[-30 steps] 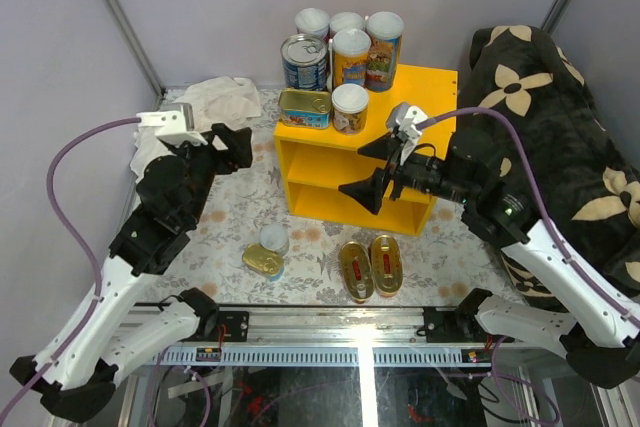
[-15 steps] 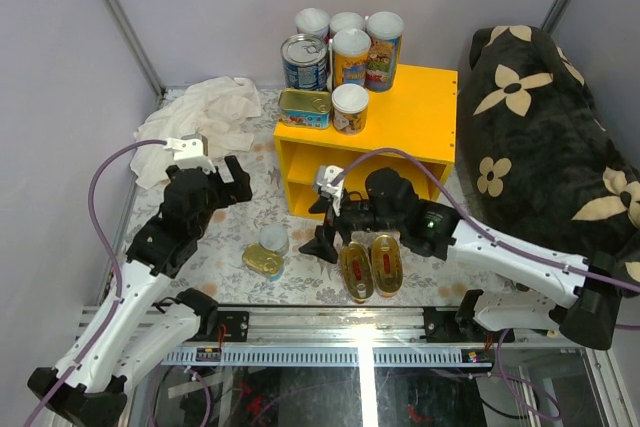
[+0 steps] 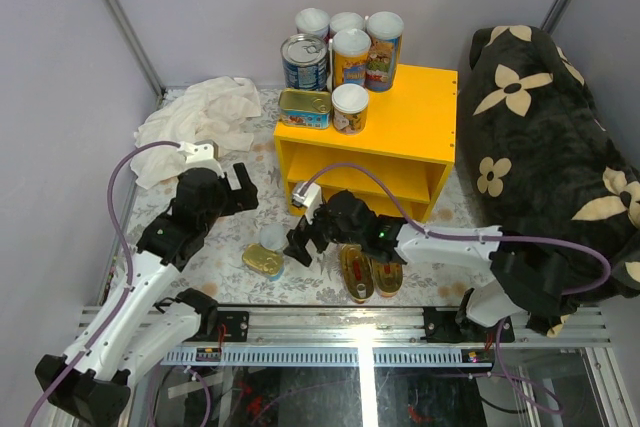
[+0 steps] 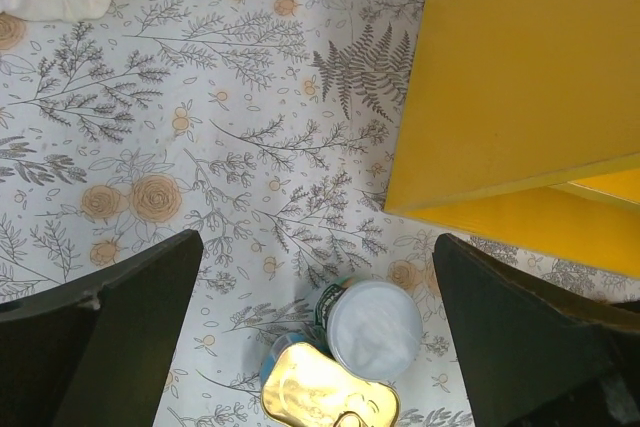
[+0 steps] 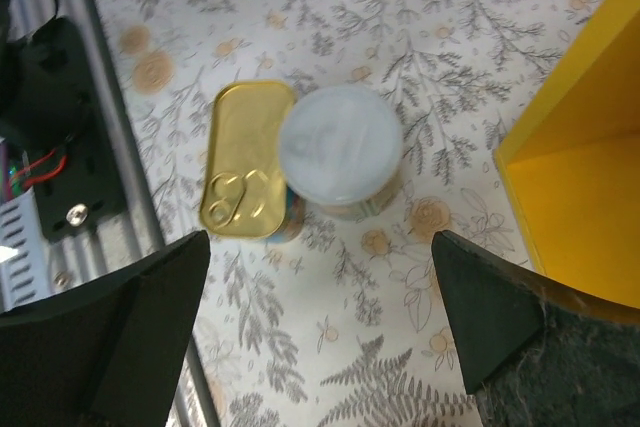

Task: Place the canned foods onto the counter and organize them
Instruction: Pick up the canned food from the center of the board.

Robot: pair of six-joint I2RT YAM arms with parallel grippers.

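The yellow counter (image 3: pixel 420 117) carries several cans on its top left: a blue-labelled steel can (image 3: pixel 304 60), tall white-lidded cans (image 3: pixel 352 55) and a flat gold tin (image 3: pixel 304 107). On the floral floor stand a white-lidded can (image 3: pixel 274 239) and a gold rectangular tin (image 3: pixel 263 262), touching. Two gold oval tins (image 3: pixel 357 270) lie further right. My left gripper (image 3: pixel 235 182) is open and empty above and behind that pair (image 4: pixel 375 327). My right gripper (image 3: pixel 305 237) is open and empty just right of the white-lidded can (image 5: pixel 340 152) and the gold tin (image 5: pixel 245 162).
A crumpled white cloth (image 3: pixel 200 112) lies at the back left. A black floral cushion (image 3: pixel 540 137) fills the right side. The metal rail (image 3: pixel 330 327) with a black box (image 5: pixel 50 117) runs along the near edge. The counter's side wall (image 4: pixel 520 67) is close to both grippers.
My right arm has swung from in front of the counter down and left to above the floor near the white-lidded can. My left arm has moved down towards the same cans.
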